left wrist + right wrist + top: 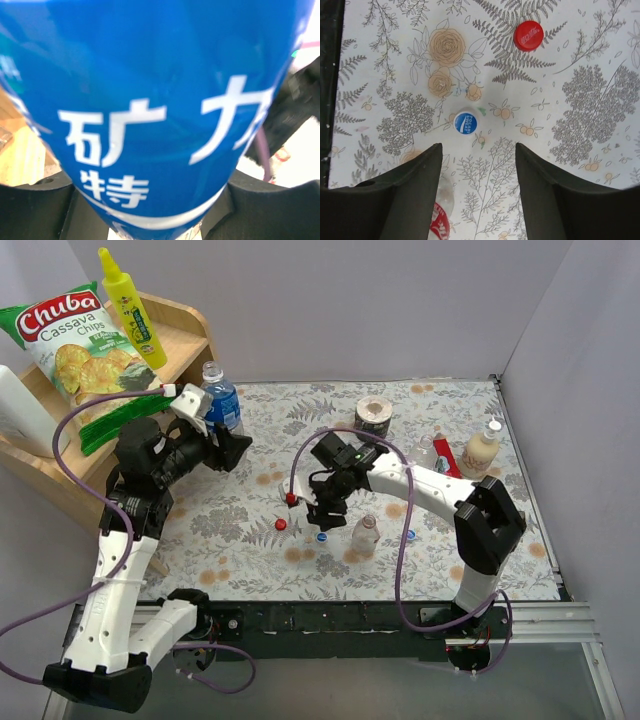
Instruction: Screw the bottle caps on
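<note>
Left gripper (228, 438) clamped on blue-labelled bottle (220, 400); right gripper (322, 512) open above floral surface (300, 410).
Jaws apart with nothing between, hovering just above blue cap (465, 123); red cap (528, 35) lying nearby, not touching it; second blue cap (411, 535) just right of small clear bottle (365, 535), seemingly uncapped; held bottle upright beside wooden shelf (190, 330).

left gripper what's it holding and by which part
The left gripper holds the blue-labelled clear plastic water bottle, clamped around its labelled body.
</note>
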Controlling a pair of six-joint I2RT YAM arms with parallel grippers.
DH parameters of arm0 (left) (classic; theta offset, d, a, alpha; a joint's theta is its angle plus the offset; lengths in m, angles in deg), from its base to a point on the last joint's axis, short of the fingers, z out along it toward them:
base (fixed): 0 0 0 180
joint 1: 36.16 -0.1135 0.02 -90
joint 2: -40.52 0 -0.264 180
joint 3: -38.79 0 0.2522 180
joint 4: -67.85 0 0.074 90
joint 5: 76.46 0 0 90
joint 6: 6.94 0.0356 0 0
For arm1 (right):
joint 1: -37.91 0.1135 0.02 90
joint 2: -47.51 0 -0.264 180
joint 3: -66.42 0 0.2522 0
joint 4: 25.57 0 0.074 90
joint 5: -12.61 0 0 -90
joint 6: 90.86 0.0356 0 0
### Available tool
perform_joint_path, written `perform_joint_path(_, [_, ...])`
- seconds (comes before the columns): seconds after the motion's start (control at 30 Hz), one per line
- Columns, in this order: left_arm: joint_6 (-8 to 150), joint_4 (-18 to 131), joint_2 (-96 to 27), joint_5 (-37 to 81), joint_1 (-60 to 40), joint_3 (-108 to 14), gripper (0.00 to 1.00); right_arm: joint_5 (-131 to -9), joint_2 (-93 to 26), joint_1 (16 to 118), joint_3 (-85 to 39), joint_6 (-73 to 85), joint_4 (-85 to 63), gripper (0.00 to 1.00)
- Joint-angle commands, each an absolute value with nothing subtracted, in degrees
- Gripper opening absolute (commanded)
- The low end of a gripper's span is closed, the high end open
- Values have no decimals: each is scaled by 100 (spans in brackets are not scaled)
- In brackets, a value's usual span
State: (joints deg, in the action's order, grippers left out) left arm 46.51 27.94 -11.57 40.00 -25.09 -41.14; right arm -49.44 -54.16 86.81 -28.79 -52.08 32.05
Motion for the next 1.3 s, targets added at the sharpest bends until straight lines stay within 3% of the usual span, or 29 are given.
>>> perform_joint_path(0.0, [4255, 2816, -993, 4937, -2711, -4352, 0, -5408, -5523, 9125, -2715, -5587, 2512, 64])
perform_joint_path(0.27, [4369, 2852, -799, 5134, -2790, -4115, 0, -6077, -5734, 9547, -1995, -5781, 2063, 63])
perform_joint_path(0.7, [4105, 3159, -817, 5441, -2913, -3922, 0, -6517, -5910, 9583, -1810, -5693, 1773, 59])
perform_joint_path(0.97, [4088, 3203, -799, 5476, -2939, -3842, 0, -6570, -5989, 9583, -1730, -5781, 1816, 46])
perform_joint_path(1.27, [4456, 3458, -913, 5932, -2940, -3395, 0, -6464, -5612, 9487, -2151, -5650, 2413, 24])
